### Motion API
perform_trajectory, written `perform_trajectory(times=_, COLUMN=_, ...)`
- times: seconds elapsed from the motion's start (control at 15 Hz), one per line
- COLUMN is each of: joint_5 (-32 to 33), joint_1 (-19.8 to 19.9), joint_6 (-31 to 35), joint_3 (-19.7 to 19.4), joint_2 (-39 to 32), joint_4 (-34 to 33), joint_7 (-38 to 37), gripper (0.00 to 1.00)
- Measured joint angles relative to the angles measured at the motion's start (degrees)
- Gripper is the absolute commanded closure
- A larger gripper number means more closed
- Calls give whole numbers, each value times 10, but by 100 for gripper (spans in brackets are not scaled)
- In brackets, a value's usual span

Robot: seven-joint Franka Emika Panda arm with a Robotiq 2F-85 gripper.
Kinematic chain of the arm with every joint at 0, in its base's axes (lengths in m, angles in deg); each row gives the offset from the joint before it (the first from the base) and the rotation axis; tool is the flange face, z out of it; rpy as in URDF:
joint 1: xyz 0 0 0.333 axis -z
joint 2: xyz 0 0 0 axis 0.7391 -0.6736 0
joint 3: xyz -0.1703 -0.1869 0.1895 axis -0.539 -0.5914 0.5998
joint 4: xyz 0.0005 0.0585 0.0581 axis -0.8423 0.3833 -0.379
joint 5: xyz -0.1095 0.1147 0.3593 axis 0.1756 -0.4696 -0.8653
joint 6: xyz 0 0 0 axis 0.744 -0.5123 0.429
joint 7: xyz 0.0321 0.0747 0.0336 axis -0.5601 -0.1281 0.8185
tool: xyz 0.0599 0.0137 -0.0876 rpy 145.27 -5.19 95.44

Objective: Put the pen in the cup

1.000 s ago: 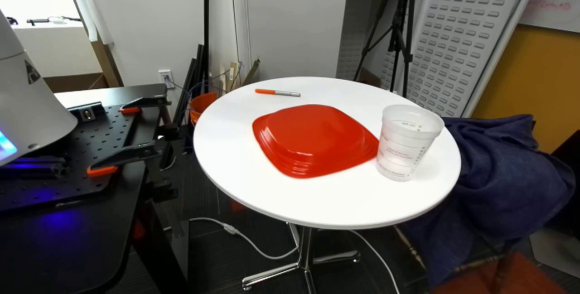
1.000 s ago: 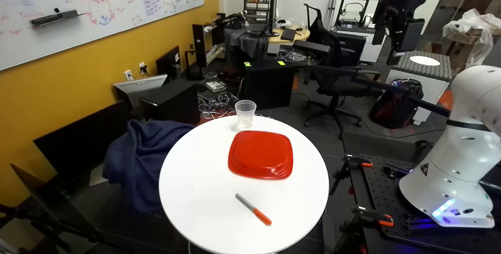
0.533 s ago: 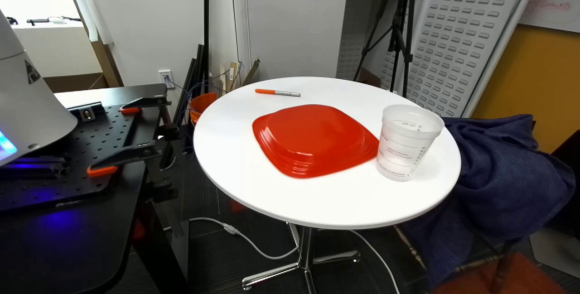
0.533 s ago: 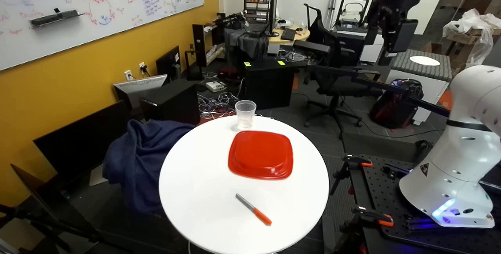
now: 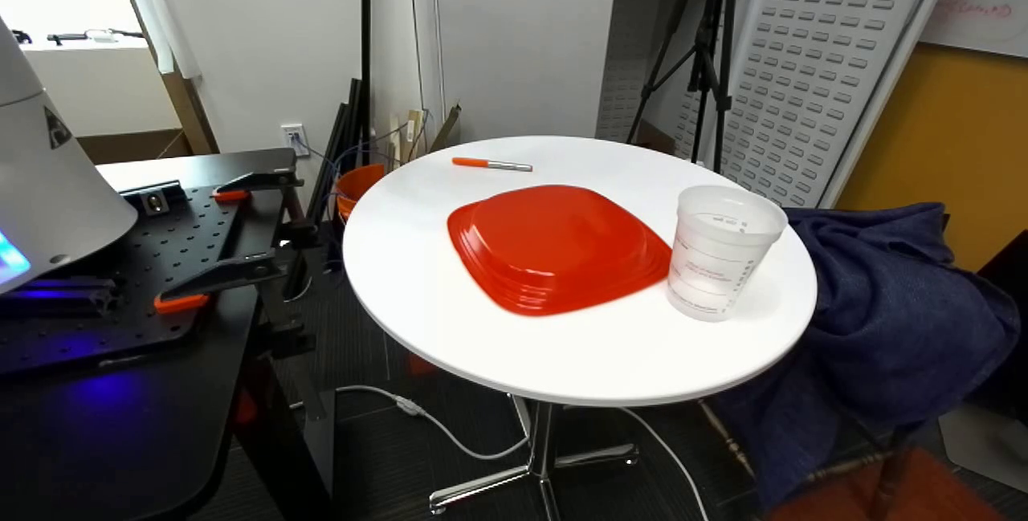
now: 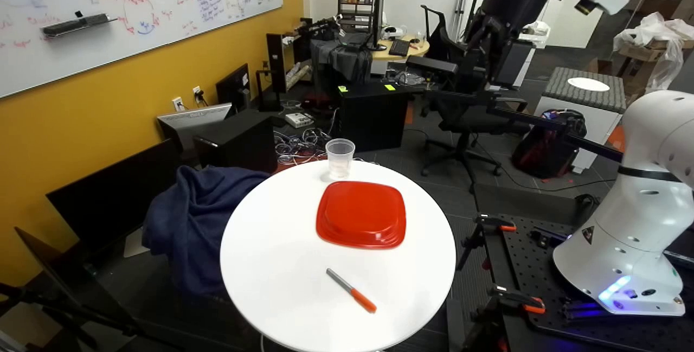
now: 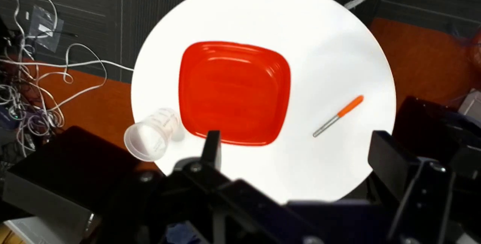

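The pen [image 5: 491,164] has an orange half and a silver half. It lies flat on the white round table, also seen in an exterior view [image 6: 351,290] and in the wrist view [image 7: 339,115]. The clear cup [image 5: 717,256] stands upright near the table's edge, on the opposite side of the red plate from the pen; it also shows in an exterior view [image 6: 340,158] and in the wrist view [image 7: 154,133]. My gripper [image 7: 295,140] is open and empty, high above, looking down on the table. It shows at the upper right of an exterior view [image 6: 485,74].
A red-orange square plate [image 5: 558,236] lies upside down between pen and cup, close beside the cup. The white round table [image 6: 271,265] stands apart from the black robot bench [image 6: 520,298]. A chair with a dark blue cloth [image 5: 891,328] stands by the table's edge.
My gripper has moved left in an exterior view, faster in the last half second, and the arm's wrist comes more into sight. The pen, cup and plate have not moved.
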Motion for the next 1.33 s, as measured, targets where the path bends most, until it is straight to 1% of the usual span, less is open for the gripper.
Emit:
perform_trajectory(times=0.33, joint_5=-63, joint_1=-7, joint_6=131, joint_3=7, joint_2=-54, joint_4=12, joint_7=-42, gripper=0)
perform_trajectory(times=0.67, joint_5=-166, joint_1=-25, joint_6=268, joint_3=20, joint_2=-124, joint_4=17, joint_7=-85, gripper=0)
perform_trajectory(times=0.87, joint_5=-208, joint_1=-36, joint_6=336, joint_3=31, joint_2=-174, joint_4=16, joint_7=-109, gripper=0)
perform_trajectory(times=1.07, joint_5=-238, joint_1=-45, joint_6=372, joint_3=39, joint_2=-224, joint_4=8, joint_7=-130, gripper=0)
perform_trajectory(times=1.33, joint_5=-293, joint_1=-62, joint_6=376, joint_3=39, joint_2=-288, joint_4=-18, joint_7=-126, gripper=0)
